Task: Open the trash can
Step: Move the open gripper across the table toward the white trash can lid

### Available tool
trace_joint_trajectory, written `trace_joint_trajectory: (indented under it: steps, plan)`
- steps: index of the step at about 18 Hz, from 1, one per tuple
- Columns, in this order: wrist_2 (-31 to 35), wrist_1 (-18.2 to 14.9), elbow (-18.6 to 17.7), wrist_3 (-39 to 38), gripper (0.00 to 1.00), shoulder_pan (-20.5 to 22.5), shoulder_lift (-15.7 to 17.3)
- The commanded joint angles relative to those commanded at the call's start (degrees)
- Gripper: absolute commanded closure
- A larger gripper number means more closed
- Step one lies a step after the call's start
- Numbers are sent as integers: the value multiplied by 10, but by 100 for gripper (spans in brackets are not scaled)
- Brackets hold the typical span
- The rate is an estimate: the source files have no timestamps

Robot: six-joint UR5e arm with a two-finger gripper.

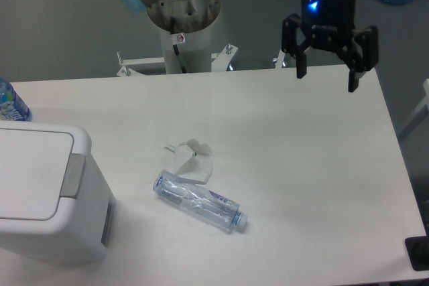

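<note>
White plastic and boxy, the trash can (47, 195) is sitting at the near left corner of the desk (295, 165), its flat lid (30, 172) lying closed and level. A grey push-button strip (72, 175) is running along the lid's right edge, and a grey slot (106, 223) is showing on the side wall below it. Just to the right of the bin, a crushed clear plastic bottle (200, 201) is lying on its side, its neck pointing toward the lower right. A crumpled piece of white paper (191, 159) is resting against the bottle's upper side, touching it. Well apart from all this, at the far right of the desk, the black tool (327, 80) is hanging above the back edge with its two fingers spread wide and nothing between them; a blue light is glowing on its body. Behind the desk the arm's pale base column (182, 28) is standing on its mount. A blue-labelled bottle (10, 104) is peeking in at the left edge, behind the bin.
</note>
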Motion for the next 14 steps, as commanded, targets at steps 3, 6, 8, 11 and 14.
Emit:
trace_joint_trajectory:
  steps: [3, 6, 8, 11, 14]
  plan:
    - [0, 0, 0, -1, 0, 0, 1]
    - [-2, 0, 4, -18, 0, 0, -1]
    - [-1, 3, 9, -67, 0, -10, -4]
    - [0, 21, 10, -124, 0, -35, -10]
    - [0, 32, 10, -184, 0, -55, -11]
